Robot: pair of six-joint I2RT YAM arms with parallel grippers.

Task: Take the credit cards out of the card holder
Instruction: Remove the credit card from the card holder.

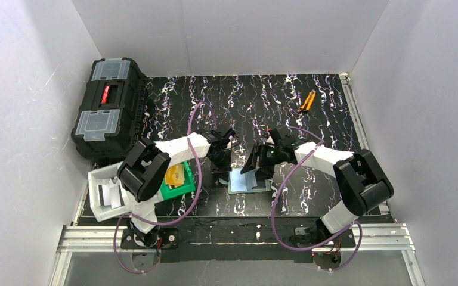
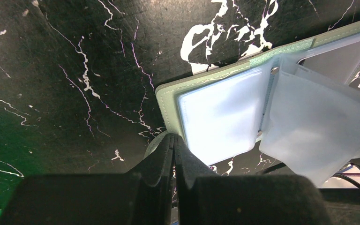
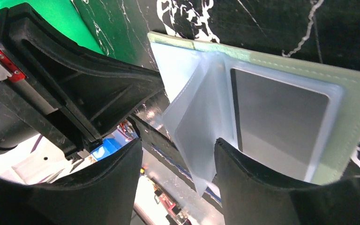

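Pale blue-grey plastic is showing where the card holder is lying open on the black marbled worktop, near the middle, between the two arms.

Step in hand, as judged: working through the pockets for a card not yet out.
- The right gripper is standing wide. A loose clear sleeve is hanging between its fingers, not pinched.
- The left gripper is showing its fingers pressed together with nothing visible between them, tips just beside the holder's left edge. Whether it is pinning the holder down, I cannot tell.
- A grey card-shaped rectangle is showing through the right pocket panel. It is probably a card, not certain.

Next move, judged: getting a finger to that pocket's mouth and nipping a thin edge. The holder is looking light and glossy, so it is likely needing to be held down.

Containers:
- The green bin, just left of the holder, is holding orange-tan credit cards.
- The white bin, further left, is holding something pale with dark stripes, too small to name.
- The black toolbox, far left, is sitting closed.
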